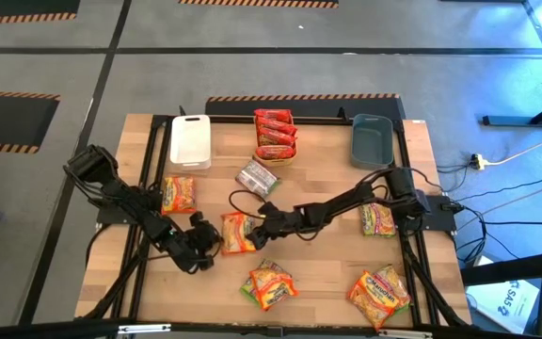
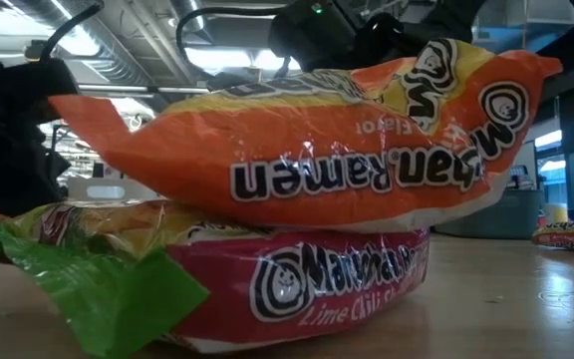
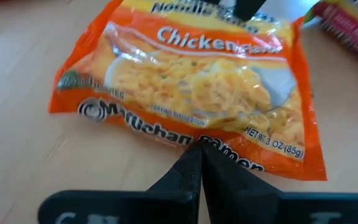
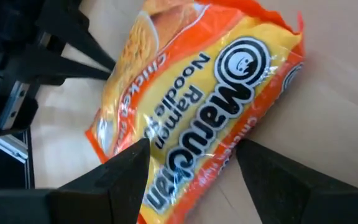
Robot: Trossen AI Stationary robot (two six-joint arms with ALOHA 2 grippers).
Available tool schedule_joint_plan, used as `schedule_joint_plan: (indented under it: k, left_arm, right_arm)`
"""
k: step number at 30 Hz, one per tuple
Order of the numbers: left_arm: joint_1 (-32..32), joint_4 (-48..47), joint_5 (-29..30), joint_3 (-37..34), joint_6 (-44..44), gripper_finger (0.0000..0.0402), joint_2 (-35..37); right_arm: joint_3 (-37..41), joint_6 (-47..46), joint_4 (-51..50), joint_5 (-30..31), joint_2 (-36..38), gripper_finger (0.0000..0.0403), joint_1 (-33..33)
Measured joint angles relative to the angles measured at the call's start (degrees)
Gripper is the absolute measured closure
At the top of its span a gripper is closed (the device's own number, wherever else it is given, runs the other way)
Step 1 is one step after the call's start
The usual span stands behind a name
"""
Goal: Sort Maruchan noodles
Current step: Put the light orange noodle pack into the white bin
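My right hand sits near the middle of the tabletop, fingers spread wide with one on each side of an orange chicken packet. From my right wrist the packet lies straight ahead, its near end between my two fingertips, and I judge nothing is pinched yet. Its long axis runs away from me, roughly in line with my reach, so the fingers straddle its short width.

My left hand is clenched tight, holding nothing, its closed tips just at the packet's edge on the opposite side. So the packet lies between my two hands, the right one already around it and the left only beside it. The right is the one placed to take it.

In the low view the orange packet in front rests on top of a red lime chili one; I cannot tell whether that pile is the one by my hands.

Other packets lie scattered: one near the left arm, a silvery one face down, a pair at the front, more at the right front and right side. The orange bin at the far edge already holds red packets; the white bin and grey-blue bin flank it. The next move, as I judge it, is closing the right hand across the short width
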State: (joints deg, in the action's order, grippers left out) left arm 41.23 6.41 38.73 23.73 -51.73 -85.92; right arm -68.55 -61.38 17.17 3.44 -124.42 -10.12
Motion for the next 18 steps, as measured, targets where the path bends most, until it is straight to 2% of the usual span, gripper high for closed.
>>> schedule_joint_plan:
  k: [7, 18]
  left_arm:
    - [-0.9, 2.8, 0.8, 0.0, 1.5, 0.0395, 0.0]
    - [-1.6, 3.3, -1.8, 0.0, 2.4, 0.0395, 0.0]
  right_arm:
    - [-3.0, -0.2, 0.2, -0.4, -2.0, 0.0155, 0.0]
    - [-7.9, 16.3, 2.3, -5.3, -2.7, 0.0155, 0.0]
